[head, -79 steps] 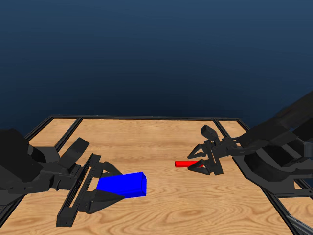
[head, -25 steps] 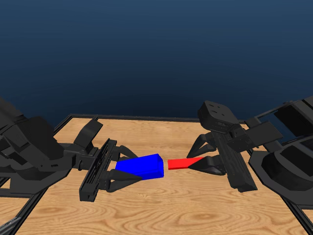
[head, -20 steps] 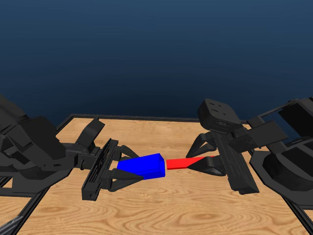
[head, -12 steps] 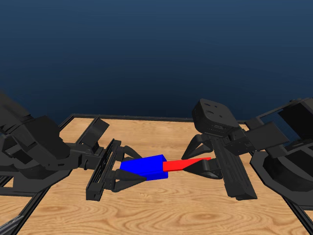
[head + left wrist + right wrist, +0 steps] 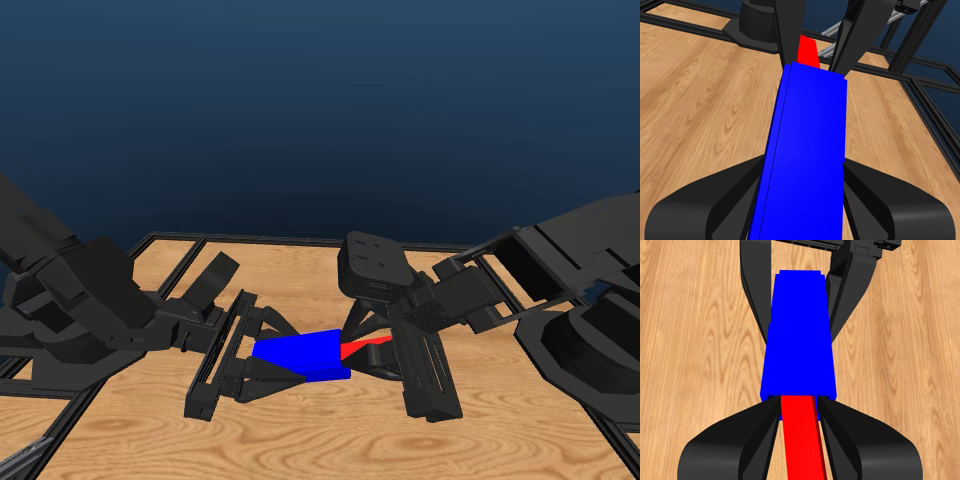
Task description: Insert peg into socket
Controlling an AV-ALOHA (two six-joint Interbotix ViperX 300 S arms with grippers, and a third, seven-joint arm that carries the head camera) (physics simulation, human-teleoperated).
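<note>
Jaws of both arms clamp smooth bars: thin red peg (image 5: 366, 345) entering boxy blue socket (image 5: 300, 356).

Peg (image 5: 366, 344) in socket (image 5: 298, 353), leftward.

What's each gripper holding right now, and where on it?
Left gripper clamps the socket by its sides, toward its rear end. Right gripper clamps the peg along its exposed length.
</note>
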